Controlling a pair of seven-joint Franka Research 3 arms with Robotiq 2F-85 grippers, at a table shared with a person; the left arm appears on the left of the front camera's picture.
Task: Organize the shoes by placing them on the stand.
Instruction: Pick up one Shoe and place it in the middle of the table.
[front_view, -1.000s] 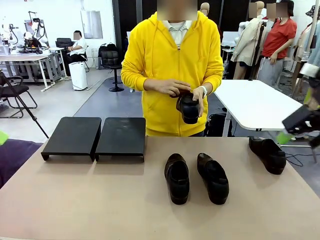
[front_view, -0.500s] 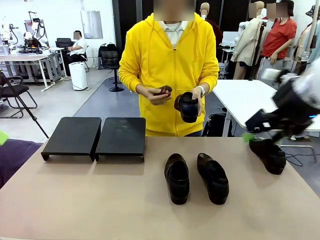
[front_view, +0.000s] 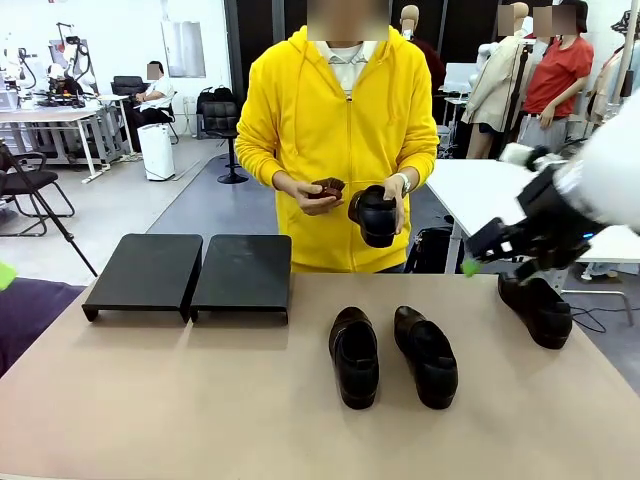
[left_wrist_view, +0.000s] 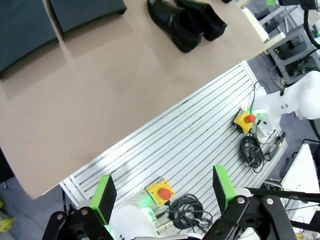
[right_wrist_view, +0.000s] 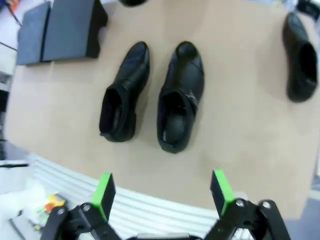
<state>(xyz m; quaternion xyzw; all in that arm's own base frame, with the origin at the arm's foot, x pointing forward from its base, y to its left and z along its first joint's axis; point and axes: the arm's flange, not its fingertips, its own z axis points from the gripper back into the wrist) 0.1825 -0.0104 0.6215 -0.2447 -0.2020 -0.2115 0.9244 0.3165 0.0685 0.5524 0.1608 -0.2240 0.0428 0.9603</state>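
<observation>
Across the table (front_view: 200, 410), the stand (front_view: 190, 272) sits bare at far left. The left gripper (left_wrist_view: 162, 192) and right gripper (right_wrist_view: 162, 192) are both spread and empty. The right hangs nearer the lone shoe (front_view: 537, 308) at far right, which lies below it with its long axis running near-to-far, slightly slanted; toe end unclear

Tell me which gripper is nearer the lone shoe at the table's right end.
Right. The right gripper hangs open high above the lone shoe, slightly toward the table middle; the left gripper is back past the table's near edge, far from it.
</observation>
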